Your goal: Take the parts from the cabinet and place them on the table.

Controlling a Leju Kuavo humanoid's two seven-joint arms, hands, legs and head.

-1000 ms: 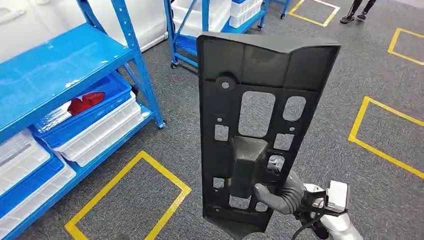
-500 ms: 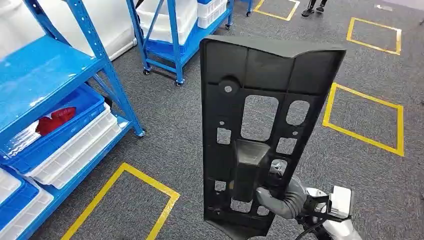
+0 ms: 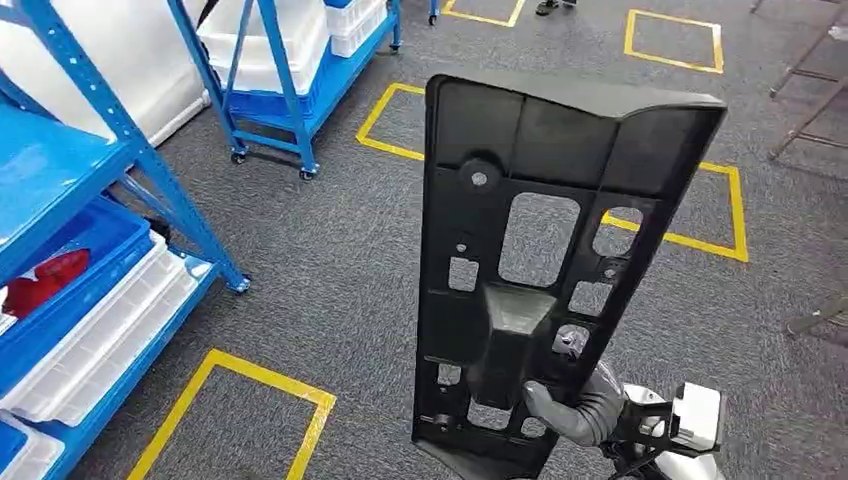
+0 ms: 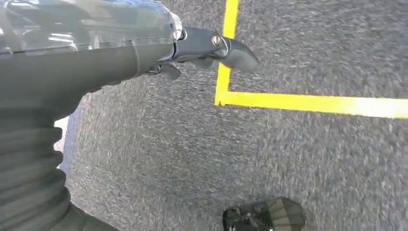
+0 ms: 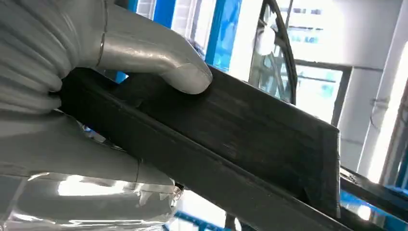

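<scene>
A tall black plastic panel (image 3: 540, 250) with several cut-outs stands upright in front of me. My right hand (image 3: 575, 405) grips it near its lower end, thumb on the near face. In the right wrist view the thick grey thumb (image 5: 154, 57) presses on the panel's dark edge (image 5: 250, 139). My left hand (image 4: 144, 53) hangs over the grey carpet with its fingers stretched out and nothing in it.
A blue shelf rack (image 3: 60, 170) stands at the left, holding a blue bin (image 3: 70, 270), a red item (image 3: 40, 280) and white trays (image 3: 110, 330). A second blue rack (image 3: 280, 80) with white bins stands behind. Yellow tape squares (image 3: 250, 400) mark the carpet. Metal legs (image 3: 810, 100) show at the right.
The whole picture has shifted: the camera has turned right, so the racks slide off to the left. The panel stays upright in my right hand's grip.
</scene>
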